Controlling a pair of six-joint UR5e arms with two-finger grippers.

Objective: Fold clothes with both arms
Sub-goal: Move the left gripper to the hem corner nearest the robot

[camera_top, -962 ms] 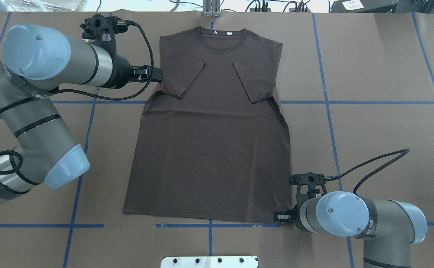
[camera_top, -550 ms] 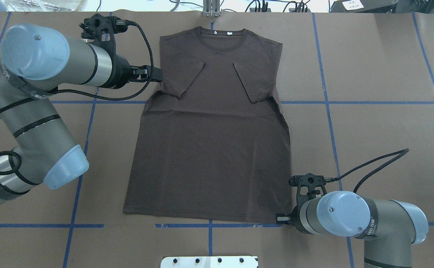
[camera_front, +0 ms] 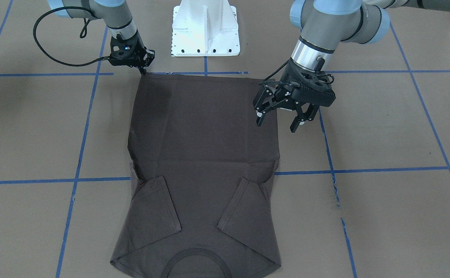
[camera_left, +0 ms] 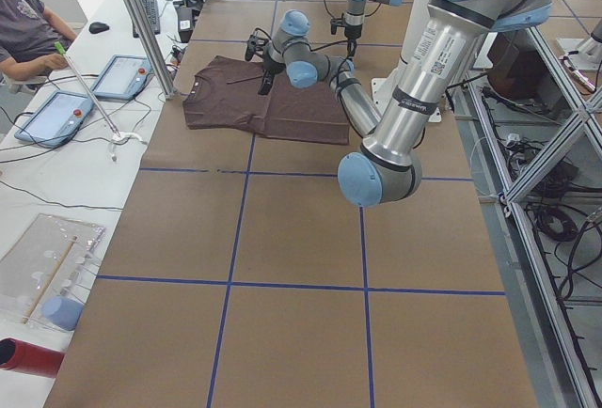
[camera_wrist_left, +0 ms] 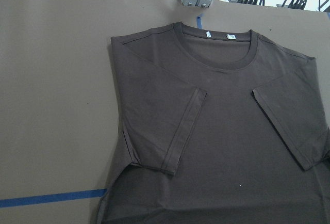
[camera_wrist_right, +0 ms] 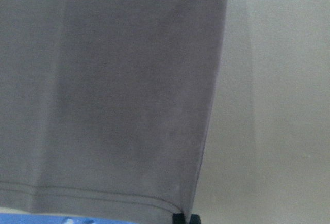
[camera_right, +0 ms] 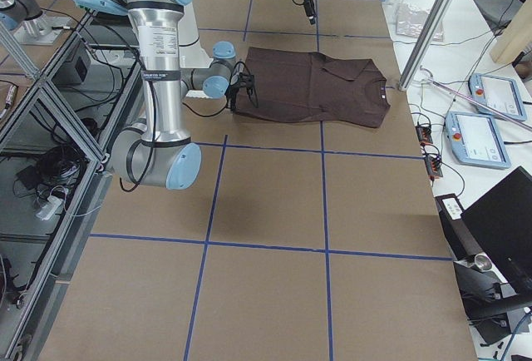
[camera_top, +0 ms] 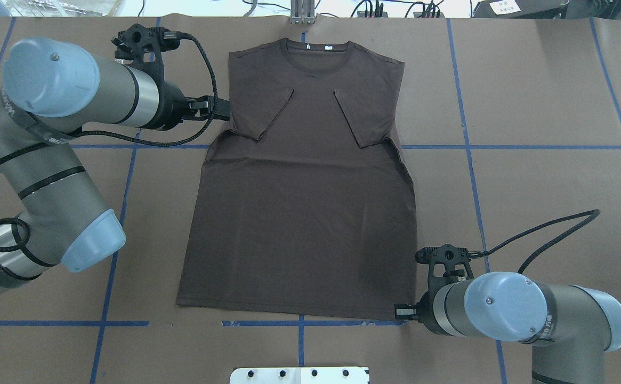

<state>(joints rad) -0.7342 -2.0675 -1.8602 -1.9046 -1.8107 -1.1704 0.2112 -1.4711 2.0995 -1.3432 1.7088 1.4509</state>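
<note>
The dark brown T-shirt (camera_top: 305, 213) lies flat on the brown table, collar at the far edge and both sleeves folded in over the chest. It also shows in the front view (camera_front: 205, 154) and the left wrist view (camera_wrist_left: 221, 146). My left gripper (camera_front: 277, 125) is open and empty, hovering above the shirt's side edge on my left, near the folded sleeve (camera_top: 224, 109). My right gripper (camera_front: 143, 70) is low at the near hem corner on my right (camera_top: 398, 311), its fingers pinched together on that corner. The right wrist view shows the hem (camera_wrist_right: 113, 90) with the fingertips (camera_wrist_right: 185, 218) at its corner.
The white robot base (camera_front: 205, 27) stands just in front of the hem (camera_top: 299, 375). A metal post (camera_top: 302, 13) rises at the far edge behind the collar. Blue tape lines (camera_top: 129, 160) cross the table. Tablets (camera_left: 56, 112) and a seated person (camera_left: 28, 23) are beyond the far edge.
The left gripper still hovers above the shirt's edge. The right arm's elbow and cable have shifted a little to the right; its gripper stays at the hem corner.
</note>
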